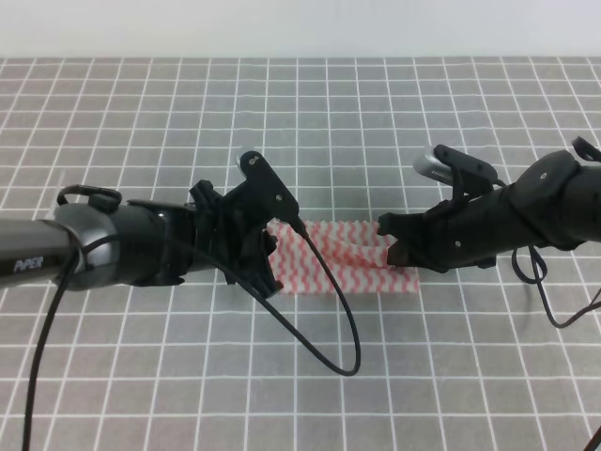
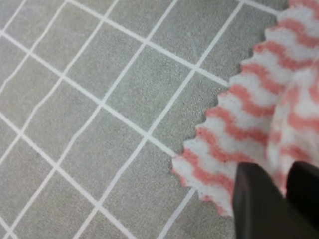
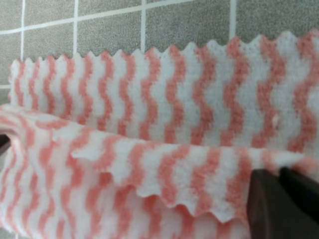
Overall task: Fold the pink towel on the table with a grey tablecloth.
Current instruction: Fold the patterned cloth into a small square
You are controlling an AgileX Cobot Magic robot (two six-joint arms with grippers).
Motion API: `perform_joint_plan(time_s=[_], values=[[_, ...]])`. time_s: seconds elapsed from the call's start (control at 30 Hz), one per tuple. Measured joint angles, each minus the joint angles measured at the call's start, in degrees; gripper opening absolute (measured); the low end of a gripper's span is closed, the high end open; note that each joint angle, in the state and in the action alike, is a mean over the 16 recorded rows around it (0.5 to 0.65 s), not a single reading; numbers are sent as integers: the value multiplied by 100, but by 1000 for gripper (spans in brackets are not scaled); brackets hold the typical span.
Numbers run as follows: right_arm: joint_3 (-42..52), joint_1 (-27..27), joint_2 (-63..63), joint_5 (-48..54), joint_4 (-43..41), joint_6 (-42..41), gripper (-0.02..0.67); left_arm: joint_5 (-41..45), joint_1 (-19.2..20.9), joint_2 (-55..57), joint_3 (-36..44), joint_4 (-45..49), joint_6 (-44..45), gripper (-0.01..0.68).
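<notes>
- My left gripper [image 1: 266, 246] is pinching the left end of the pink towel [image 1: 340, 257], fingers [image 2: 259, 204] pressed together over its zigzag edge.
- My right gripper [image 1: 398, 246] is clamped on the right end; a fold of cloth runs into the fingers [image 3: 271, 206].
- One towel, pink-and-white wavy stripes, partly doubled over, lies between my two grippers at the middle of the worktop [image 1: 141, 357], grey cloth with a white grid.
</notes>
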Motion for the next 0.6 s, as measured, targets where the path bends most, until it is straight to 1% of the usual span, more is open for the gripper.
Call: perform_joint_plan(time_s=[0.23,0.43,0.6], values=[[-1,1,5,-11,1,0,-15,-127,1,-24,-50,-29,4,217],[0,0,0,-21,8,-1,-15,-353,1,-30,-156,-31,44,233],[0,1,5,-29,9,0,-15,-818,1,-46,-370,-44,28,236]])
